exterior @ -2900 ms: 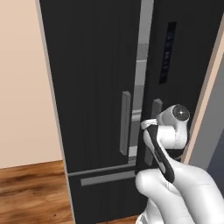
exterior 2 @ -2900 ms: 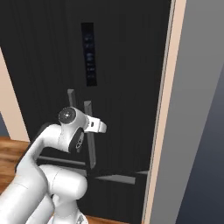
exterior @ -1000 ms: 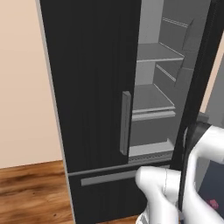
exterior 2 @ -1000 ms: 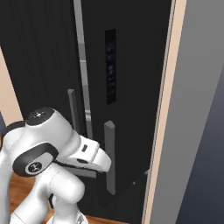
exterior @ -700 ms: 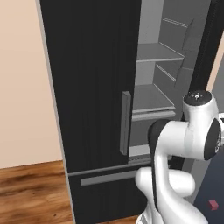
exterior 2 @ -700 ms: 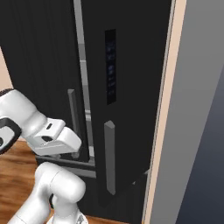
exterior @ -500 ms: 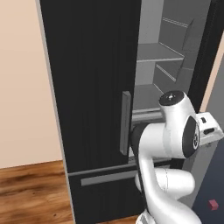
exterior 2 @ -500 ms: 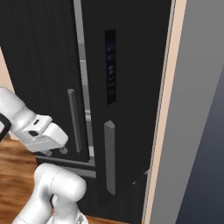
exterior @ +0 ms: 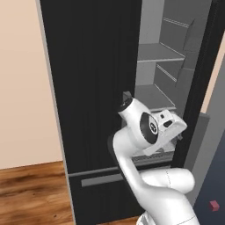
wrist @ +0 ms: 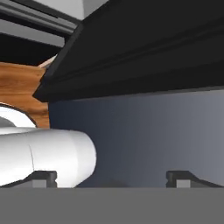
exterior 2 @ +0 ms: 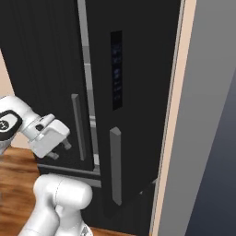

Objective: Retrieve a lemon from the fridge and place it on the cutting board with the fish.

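The fridge (exterior: pixel 92 88) is standing with its right door swung open, grey shelves (exterior: pixel 156 52) showing bare in the left base view; the right base view is showing that door's black front with its grey handle (exterior 2: pixel 115 166). The gripper (wrist: pixel 111 177), spread wide and holding nothing, is facing the door's edge above the dark blue-grey floor (exterior: pixel 30 193).

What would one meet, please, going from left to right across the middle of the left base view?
Beige wall → shut left door of the fridge → the arm's round joint → end effector → the swung-open right door.
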